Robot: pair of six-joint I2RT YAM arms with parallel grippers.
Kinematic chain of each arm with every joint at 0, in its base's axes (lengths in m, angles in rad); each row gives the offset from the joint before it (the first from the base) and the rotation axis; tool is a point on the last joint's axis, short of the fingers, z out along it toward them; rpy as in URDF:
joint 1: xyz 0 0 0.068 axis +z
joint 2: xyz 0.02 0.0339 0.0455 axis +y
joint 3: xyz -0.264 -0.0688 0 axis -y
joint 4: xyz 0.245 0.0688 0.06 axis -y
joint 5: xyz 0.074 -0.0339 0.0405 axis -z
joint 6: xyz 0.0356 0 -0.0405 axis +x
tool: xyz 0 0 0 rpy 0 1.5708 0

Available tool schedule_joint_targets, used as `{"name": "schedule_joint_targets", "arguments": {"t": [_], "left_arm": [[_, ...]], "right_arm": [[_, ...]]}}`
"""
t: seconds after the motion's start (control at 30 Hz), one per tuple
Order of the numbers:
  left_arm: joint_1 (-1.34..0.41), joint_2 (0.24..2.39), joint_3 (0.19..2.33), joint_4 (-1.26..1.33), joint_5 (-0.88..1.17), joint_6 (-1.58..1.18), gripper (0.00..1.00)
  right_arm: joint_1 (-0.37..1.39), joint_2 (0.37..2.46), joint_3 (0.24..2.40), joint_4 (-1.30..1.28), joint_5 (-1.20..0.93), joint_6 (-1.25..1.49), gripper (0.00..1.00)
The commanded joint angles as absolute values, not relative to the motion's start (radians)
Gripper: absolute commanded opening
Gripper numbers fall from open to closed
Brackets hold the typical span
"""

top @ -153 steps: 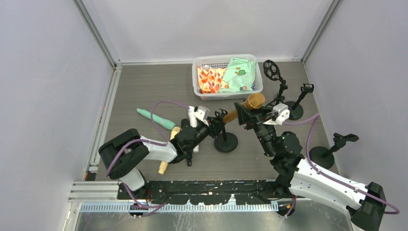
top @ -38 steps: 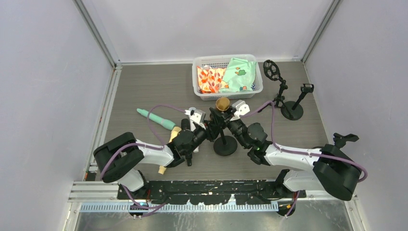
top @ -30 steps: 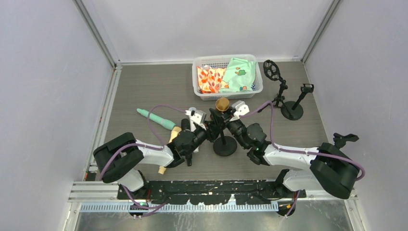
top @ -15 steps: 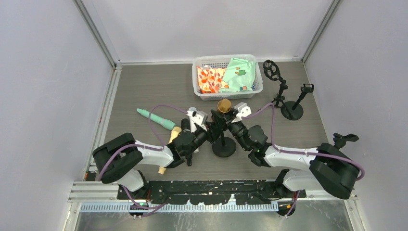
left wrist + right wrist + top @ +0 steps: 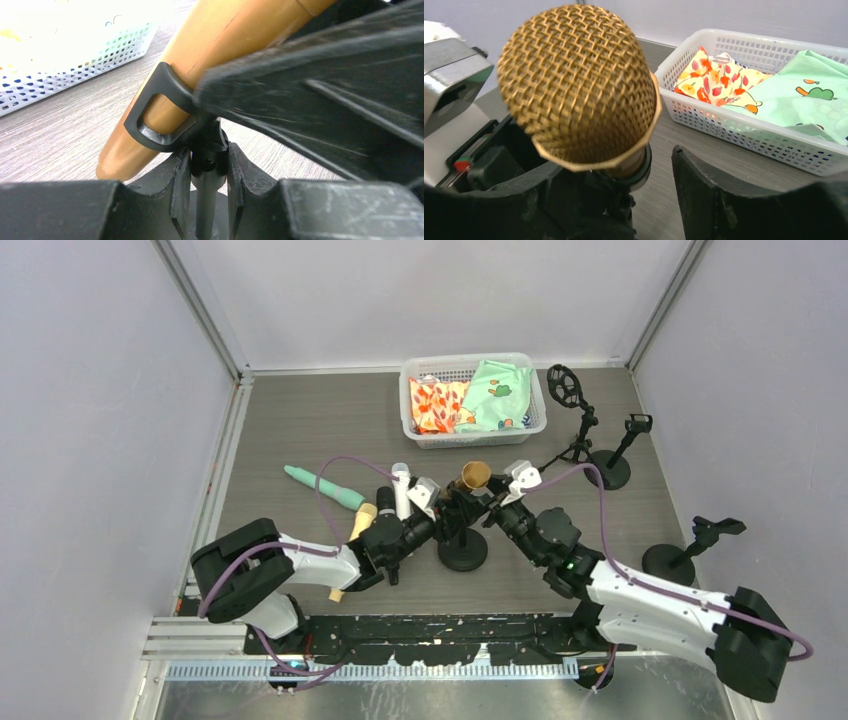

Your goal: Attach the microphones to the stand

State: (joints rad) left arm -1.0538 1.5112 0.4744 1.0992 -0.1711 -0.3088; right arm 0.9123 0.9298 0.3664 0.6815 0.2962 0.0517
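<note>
The gold microphone (image 5: 473, 476) sits tilted in the clip (image 5: 155, 107) of the black stand (image 5: 463, 551) in mid-table. Its mesh head (image 5: 574, 80) fills the right wrist view. My left gripper (image 5: 444, 526) is shut on the stand's post (image 5: 205, 200), just under the clip. My right gripper (image 5: 493, 508) is open around the microphone's neck; its right finger (image 5: 709, 195) stands apart from it. A teal microphone (image 5: 326, 487), a white one (image 5: 402, 488) and a beige one (image 5: 352, 540) lie on the table left of the stand.
A white basket (image 5: 412, 410) with cloths stands at the back. A stand with a round pop filter (image 5: 565, 386) and another clip stands at the back right (image 5: 608, 468). A further stand (image 5: 668, 562) is at the right edge.
My right gripper has opened and let go of the gold microphone, and the right arm has drawn back to the right. The microphone stays in the clip. The left gripper still holds the post.
</note>
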Motion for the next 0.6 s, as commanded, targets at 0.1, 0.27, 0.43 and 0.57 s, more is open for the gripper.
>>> {"name": "schedule_joint_targets", "arguments": {"t": [0.1,0.27,0.43,0.57], "left_arm": [[-1.055,1.476,0.497,1.192,-0.185,-0.278,0.0],[-1.054,1.477,0.505,1.201,-0.202,-0.25,0.0],[-1.053,1.43,0.546,1.148,-0.206,-0.197,0.0],[-1.046,1.37,0.588,1.076,-0.206,-0.143,0.0]], "right_arm": [[0.911,0.686,0.348,0.462,0.197,0.066,0.73],[0.911,0.533,0.333,0.365,0.179,0.082,0.73],[0.91,0.433,0.316,0.301,0.226,0.077,0.72],[0.911,0.371,0.289,0.301,0.275,0.078,0.7]]}}
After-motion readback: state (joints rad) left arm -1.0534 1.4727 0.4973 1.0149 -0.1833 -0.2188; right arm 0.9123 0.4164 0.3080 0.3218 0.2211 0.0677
